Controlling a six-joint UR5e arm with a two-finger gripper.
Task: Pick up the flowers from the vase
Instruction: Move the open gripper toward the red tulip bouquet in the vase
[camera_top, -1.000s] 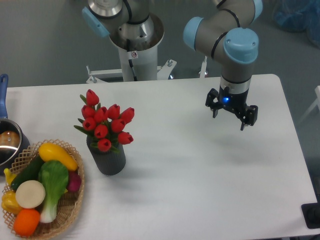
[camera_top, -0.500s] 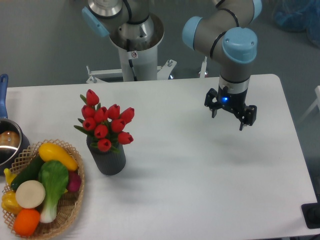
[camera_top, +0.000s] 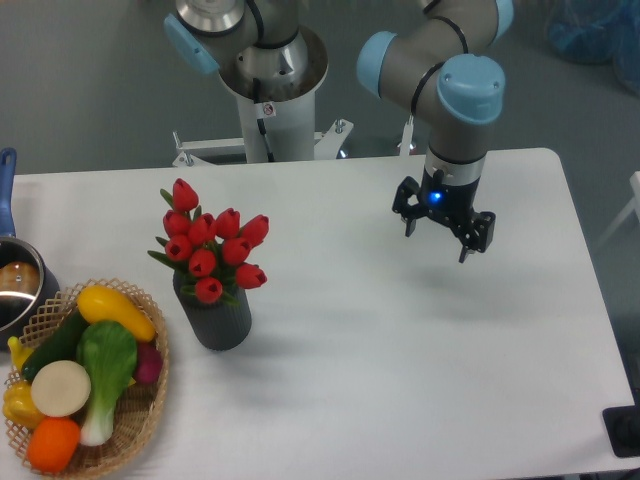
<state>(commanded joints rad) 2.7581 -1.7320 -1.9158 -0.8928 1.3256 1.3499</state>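
The flowers (camera_top: 212, 243), a bunch of red tulip buds with green leaves, stand upright in the vase (camera_top: 215, 316), a short dark grey ribbed cylinder on the left part of the white table. My gripper (camera_top: 438, 238) hangs above the table's right half, well to the right of the flowers and apart from them. Its two black fingers are spread, and it is open and empty.
A woven wicker basket (camera_top: 150, 400) with several toy vegetables sits at the front left, close to the vase. A metal pot (camera_top: 18, 283) with a blue handle is at the left edge. The robot base (camera_top: 270, 90) stands behind the table.
My gripper has moved a little to the left, toward the flowers. The flowers and vase have not moved.
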